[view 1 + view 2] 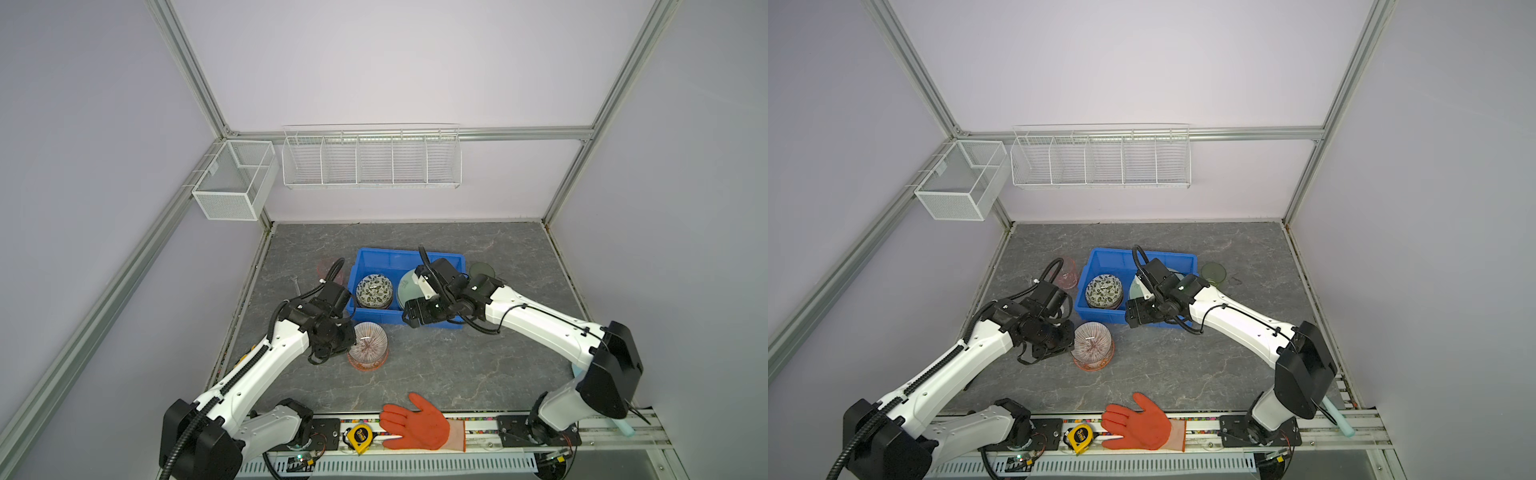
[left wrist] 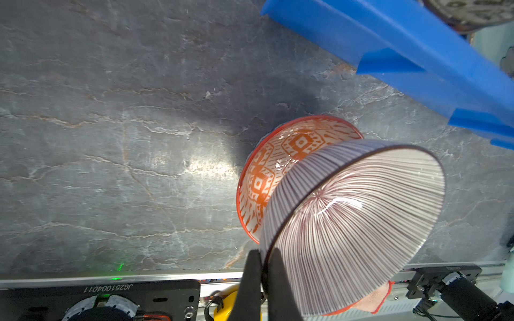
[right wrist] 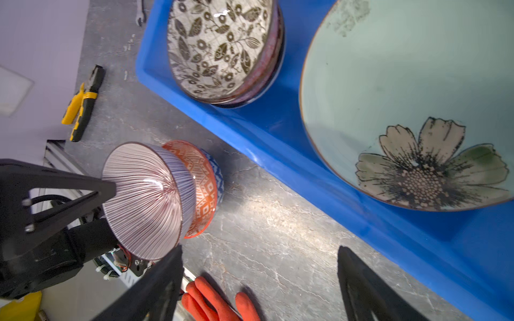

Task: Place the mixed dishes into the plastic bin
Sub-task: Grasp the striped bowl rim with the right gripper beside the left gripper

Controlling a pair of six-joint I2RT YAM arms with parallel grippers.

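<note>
My left gripper [image 2: 262, 254] is shut on the rim of the pink-striped bowl [image 1: 368, 343] [image 2: 356, 222], which is tilted over an orange patterned bowl [image 2: 267, 172] [image 3: 203, 189] on the table, just in front of the blue plastic bin [image 1: 409, 257] [image 1: 1142, 255]. Whether the two bowls touch I cannot tell. In the bin lie a leaf bowl [image 1: 374, 290] [image 3: 219, 47] stacked on other bowls and a mint green flower plate [image 3: 403, 97]. My right gripper [image 3: 260, 250] is open and holds nothing, over the table by the bin's front wall.
A pink cup [image 1: 1068, 272] stands left of the bin and a green cup [image 1: 482, 270] right of it. Pliers [image 3: 83, 102] and a wrench [image 1: 296, 284] lie at the left. An orange glove [image 1: 415, 424] and a yellow tape measure [image 1: 359, 436] rest at the front edge.
</note>
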